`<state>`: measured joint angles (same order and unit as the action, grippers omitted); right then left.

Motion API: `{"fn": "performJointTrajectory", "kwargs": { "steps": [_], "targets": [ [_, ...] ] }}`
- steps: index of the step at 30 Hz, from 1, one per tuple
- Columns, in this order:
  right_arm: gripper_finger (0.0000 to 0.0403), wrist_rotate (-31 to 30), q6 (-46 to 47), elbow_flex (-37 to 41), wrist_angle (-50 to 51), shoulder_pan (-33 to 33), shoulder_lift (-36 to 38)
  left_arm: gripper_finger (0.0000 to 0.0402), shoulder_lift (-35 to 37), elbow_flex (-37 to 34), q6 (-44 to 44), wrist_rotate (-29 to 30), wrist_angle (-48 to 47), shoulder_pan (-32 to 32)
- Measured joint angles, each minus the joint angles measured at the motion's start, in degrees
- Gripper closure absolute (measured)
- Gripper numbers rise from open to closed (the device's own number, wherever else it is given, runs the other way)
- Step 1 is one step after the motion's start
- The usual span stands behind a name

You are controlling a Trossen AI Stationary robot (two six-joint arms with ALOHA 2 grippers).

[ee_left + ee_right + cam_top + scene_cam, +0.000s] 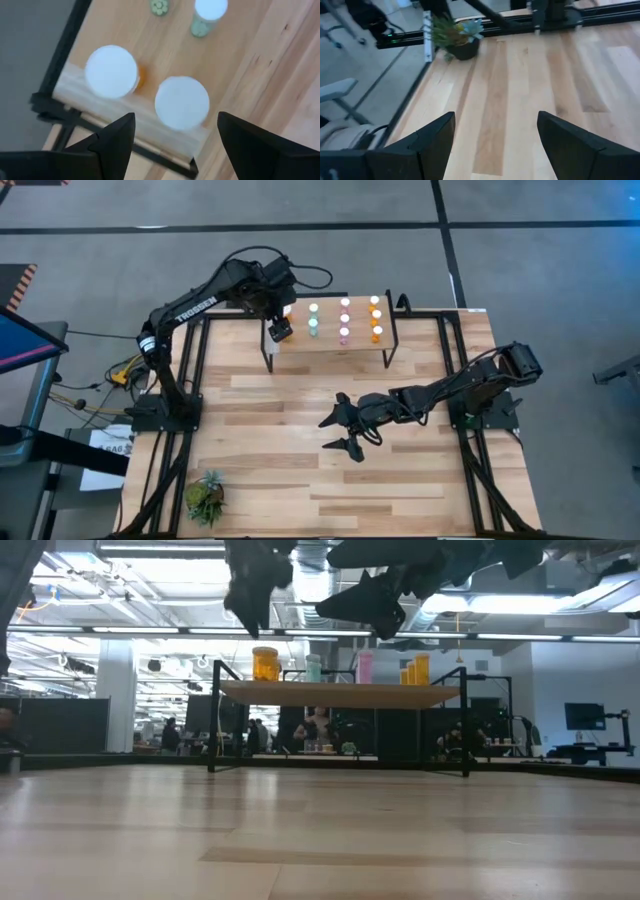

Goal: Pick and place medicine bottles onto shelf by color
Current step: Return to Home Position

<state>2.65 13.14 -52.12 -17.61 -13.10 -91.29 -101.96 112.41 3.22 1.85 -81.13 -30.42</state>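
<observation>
Black fingers of the left gripper stand spread and empty directly above two wide orange bottles at the shelf end; other bottles line up beyond. Sorting looks finished, so retreat home is in hand: rise clear of the caps, then fold back. Right gripper, parted too, hangs well apart.

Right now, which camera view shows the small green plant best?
The right wrist view: the plant shows clear leaves and pot. The high view shows it small at a table corner. The low and left wrist views miss it.
</observation>
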Motion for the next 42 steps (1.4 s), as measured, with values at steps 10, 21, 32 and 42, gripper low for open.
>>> {"fn": "performJointTrajectory", "kwargs": {
  "steps": [10,21,32,42],
  "targets": [
    [0.0097,-2.77,-3.15,0.07,4.4,-2.16,5.66,0.0141,10.19,3.89,0.07,4.51,0.94,6.62],
    [0.0097,-13.52,-6.75,0.03,23.48,-3.67,26.3,0.0206,34.74,-15.51,-3.38,4.84,18.42,21.76],
    [0.0097,-13.5,-11.07,0.04,32.35,-5.09,40.17,0.0267,62.15,-48.77,-13.75,14.55,34.14,35.05],
    [0.0097,-20.74,-13.46,17.16,20.59,-7.72,52.99,0.0302,83.28,-77.76,-18.51,17.36,55.23,39.08]
  ]
}}
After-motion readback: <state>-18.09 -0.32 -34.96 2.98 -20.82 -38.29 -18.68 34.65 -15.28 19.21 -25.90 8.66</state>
